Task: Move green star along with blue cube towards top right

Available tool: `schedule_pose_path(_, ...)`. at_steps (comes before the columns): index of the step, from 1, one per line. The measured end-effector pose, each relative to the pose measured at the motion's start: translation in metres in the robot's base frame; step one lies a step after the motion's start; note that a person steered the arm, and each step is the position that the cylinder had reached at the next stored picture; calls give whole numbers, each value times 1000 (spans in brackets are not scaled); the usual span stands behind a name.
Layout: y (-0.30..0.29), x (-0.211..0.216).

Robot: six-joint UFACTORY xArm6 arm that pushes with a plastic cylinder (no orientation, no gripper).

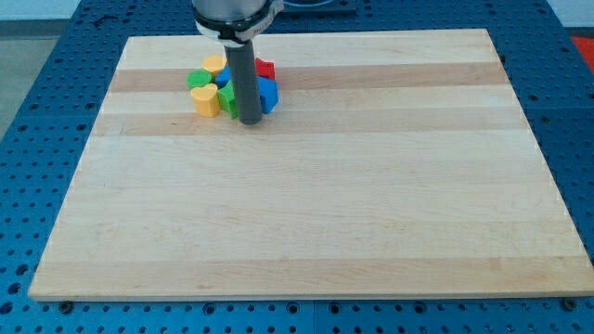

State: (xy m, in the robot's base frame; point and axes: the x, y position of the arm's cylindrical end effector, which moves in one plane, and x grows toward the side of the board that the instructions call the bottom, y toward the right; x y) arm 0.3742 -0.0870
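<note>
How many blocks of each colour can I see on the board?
Yellow: 2, upper yellow block, lower yellow block
Green: 2, left green block, green star
Blue: 2, blue cube, small blue block
Red: 1, red block
Total: 7 in view; my tip stands before the cluster, and the rod may hide more.
</note>
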Motion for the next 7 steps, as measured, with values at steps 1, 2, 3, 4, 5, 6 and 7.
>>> schedule_pose_path(1,-21,0)
schedule_pose_path(2,-43,0)
schedule_pose_path(3,-50,12)
schedule_pose_path(4,-71,14)
schedule_pose_path(5,-85,-3)
schedule_pose_path(6,-85,-21)
schedule_pose_path(7,-69,-23)
